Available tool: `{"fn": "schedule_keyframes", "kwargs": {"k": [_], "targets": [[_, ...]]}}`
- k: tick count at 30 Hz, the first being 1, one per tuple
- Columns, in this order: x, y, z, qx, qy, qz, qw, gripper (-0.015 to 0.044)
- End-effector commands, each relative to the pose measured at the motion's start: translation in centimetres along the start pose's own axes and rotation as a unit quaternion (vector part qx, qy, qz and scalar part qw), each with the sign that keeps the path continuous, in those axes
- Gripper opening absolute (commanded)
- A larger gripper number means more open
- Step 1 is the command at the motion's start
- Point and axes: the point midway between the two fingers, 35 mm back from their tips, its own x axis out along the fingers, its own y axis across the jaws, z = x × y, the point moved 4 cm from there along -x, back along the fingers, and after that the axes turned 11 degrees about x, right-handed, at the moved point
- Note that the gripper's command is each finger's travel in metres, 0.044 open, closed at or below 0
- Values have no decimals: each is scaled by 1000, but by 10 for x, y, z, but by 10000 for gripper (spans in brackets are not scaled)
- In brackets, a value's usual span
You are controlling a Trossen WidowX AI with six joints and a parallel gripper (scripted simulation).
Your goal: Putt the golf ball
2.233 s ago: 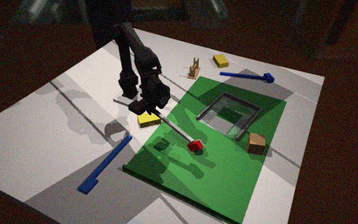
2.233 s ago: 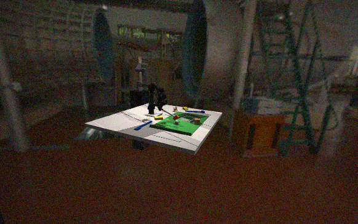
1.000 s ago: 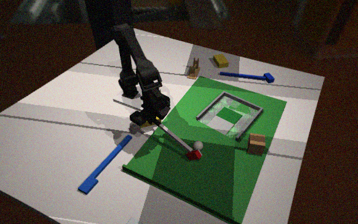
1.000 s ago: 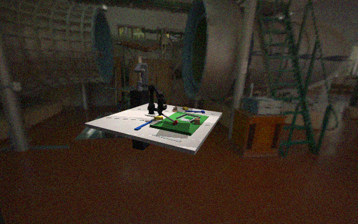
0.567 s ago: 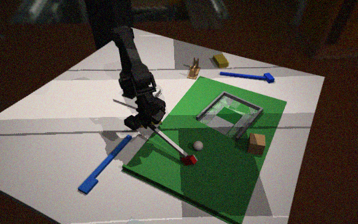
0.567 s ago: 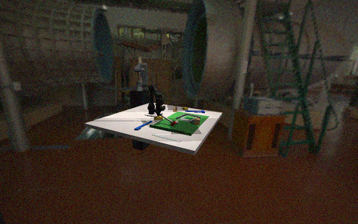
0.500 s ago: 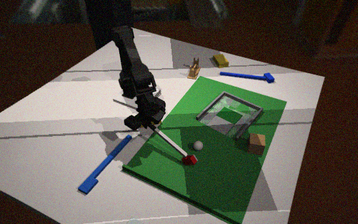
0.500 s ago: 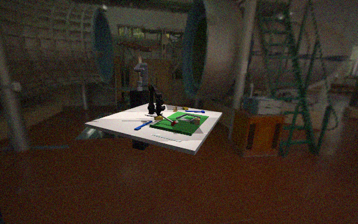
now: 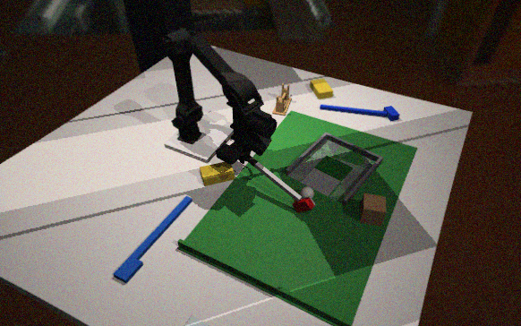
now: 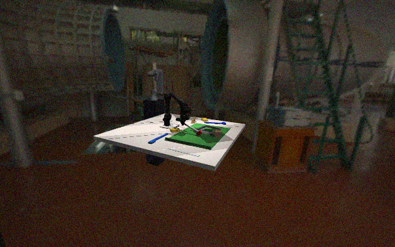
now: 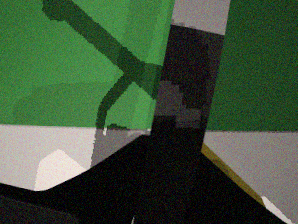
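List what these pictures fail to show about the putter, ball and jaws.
- Jaws on the putter shaft: top view, hidden under the gripper body; wrist view, lost in darkness.
- Golf ball touching the red head or not: top view too coarse.
- Ball and ramp: exterior view, too small.
- Ball and putter head: outside the wrist view.

The red putter (image 9: 303,204), grey shaft slanting up toward ten o'clock, has its red head low on the green mat (image 9: 269,251), touching the white golf ball (image 9: 307,193) at its twelve o'clock, beside the grey-walled raised green (image 9: 333,167)
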Motion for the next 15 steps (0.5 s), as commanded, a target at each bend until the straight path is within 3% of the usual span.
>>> {"fn": "schedule_keyframes", "kwargs": {"k": [1,15], "targets": [[-2,4,-3,11,-4,-1,1000,0],[-58,4,-3,11,-4,-1,1000,0]]}}
